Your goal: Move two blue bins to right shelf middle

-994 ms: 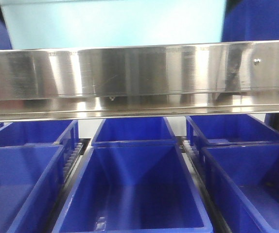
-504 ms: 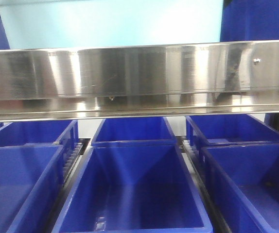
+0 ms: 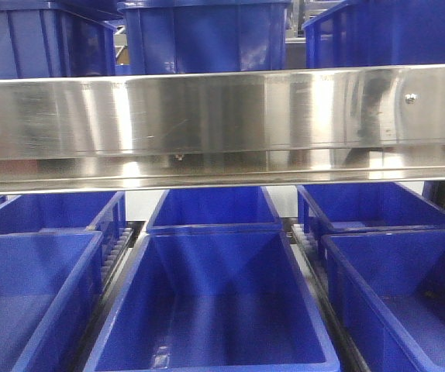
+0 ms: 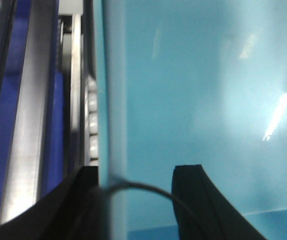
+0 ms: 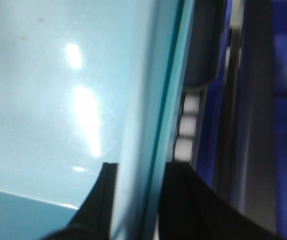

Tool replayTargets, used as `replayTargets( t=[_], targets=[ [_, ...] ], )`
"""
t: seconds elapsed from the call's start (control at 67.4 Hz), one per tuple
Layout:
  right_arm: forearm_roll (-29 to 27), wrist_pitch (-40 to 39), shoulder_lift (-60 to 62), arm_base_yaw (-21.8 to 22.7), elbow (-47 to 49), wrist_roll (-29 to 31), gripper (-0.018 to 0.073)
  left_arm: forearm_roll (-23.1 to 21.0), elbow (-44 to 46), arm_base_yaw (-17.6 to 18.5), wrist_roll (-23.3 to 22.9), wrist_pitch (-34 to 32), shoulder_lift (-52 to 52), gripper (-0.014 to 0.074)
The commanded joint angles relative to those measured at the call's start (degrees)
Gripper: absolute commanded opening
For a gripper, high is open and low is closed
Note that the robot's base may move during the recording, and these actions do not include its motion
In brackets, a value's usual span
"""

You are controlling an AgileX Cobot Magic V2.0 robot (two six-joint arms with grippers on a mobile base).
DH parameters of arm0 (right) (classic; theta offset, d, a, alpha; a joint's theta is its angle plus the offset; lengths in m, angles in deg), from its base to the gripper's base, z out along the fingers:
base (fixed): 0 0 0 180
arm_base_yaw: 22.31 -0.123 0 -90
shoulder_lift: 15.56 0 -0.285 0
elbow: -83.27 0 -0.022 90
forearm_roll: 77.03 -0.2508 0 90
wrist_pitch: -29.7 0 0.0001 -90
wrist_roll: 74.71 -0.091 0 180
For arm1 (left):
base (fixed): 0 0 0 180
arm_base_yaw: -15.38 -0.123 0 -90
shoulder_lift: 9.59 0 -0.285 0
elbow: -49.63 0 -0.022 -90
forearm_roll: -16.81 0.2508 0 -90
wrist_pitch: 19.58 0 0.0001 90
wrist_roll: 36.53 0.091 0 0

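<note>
Spanning the front view, a steel rail [image 3: 222,116] is flanked above and below by dark blue bins [image 3: 215,310]. Left wrist: a wall of the pale blue bin [image 4: 208,100], by what seems the rail, is straddled by the left gripper [image 4: 133,200]; grip cannot be told. Right wrist: the other wall is clamped by the right gripper [image 5: 138,200]. Carrying is judged underway; level, matched travel is needed.

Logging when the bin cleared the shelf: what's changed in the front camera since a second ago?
The light blue bin has left the front view, uncovering dark blue bins on the upper shelf; the black cable at the right went too. The left gripper and right gripper straddle its walls. The steel rail and lower bins are unchanged.
</note>
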Motion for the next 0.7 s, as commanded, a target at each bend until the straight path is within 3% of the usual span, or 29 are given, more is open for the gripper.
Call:
replayTargets(
  t=[0.0, 0.682],
  targets=[
    [0.9, -5.0, 1.6, 0.4, 3.7, 0.4, -0.0154, -2.0, 2.2, 0.2, 2.4, -2.1, 1.8, -0.0111],
    [0.9, -5.6, 1.6, 0.4, 4.9, 0.4, -0.0154, -2.4, 2.9, 0.2, 2.4, -3.4, 1.8, -0.0111]
  ],
)
